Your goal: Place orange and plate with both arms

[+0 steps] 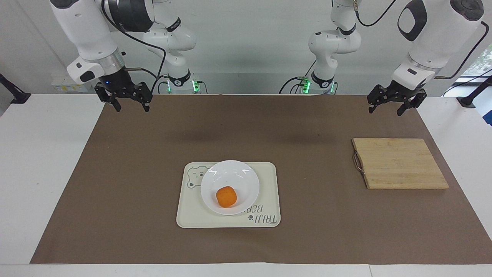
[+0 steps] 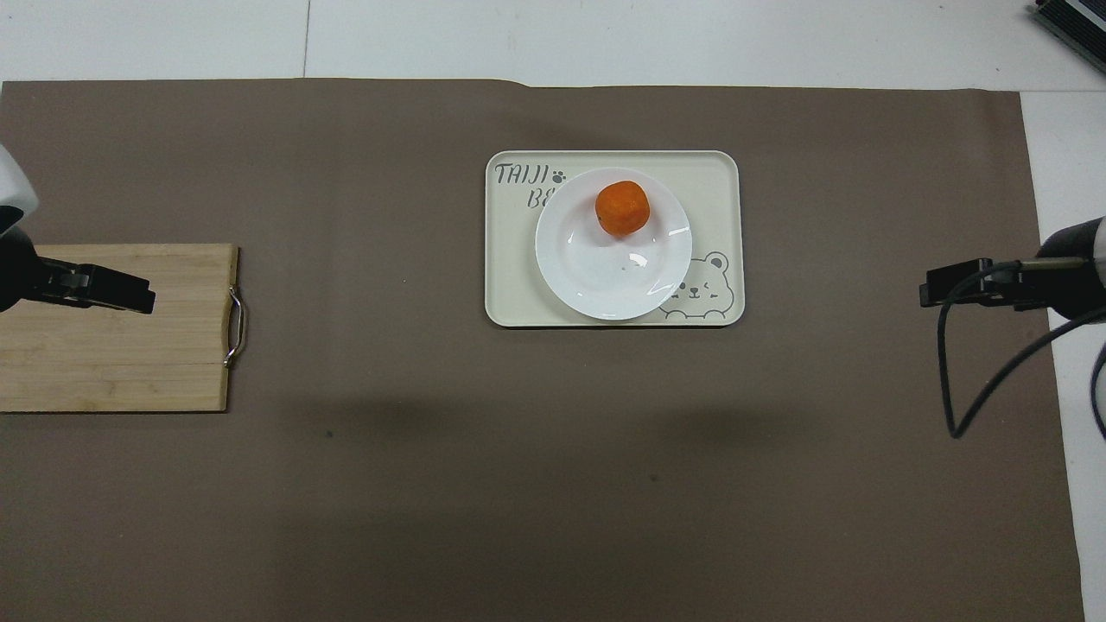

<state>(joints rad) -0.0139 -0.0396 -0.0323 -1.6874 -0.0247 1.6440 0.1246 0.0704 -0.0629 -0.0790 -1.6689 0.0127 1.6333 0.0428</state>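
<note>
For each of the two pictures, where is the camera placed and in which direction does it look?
Facing view: high across the table, looking toward the robots; both arms show, left gripper over the mat near the cutting board, right gripper over the mat's corner.
Overhead view: high above the robots' end, looking steeply down; only the gripper ends show at the side edges.
Shared: the orange on the plate on the tray, and the cutting board.

Arms: glossy white rounded shells with dark grey joint caps and panels.
Left hand (image 1: 396, 103): black, two-fingered, on a white wrist.
Right hand (image 1: 123, 99): black, with a small blue light.
Cables: black, looping beside the wrists.
Bases: green lights.
</note>
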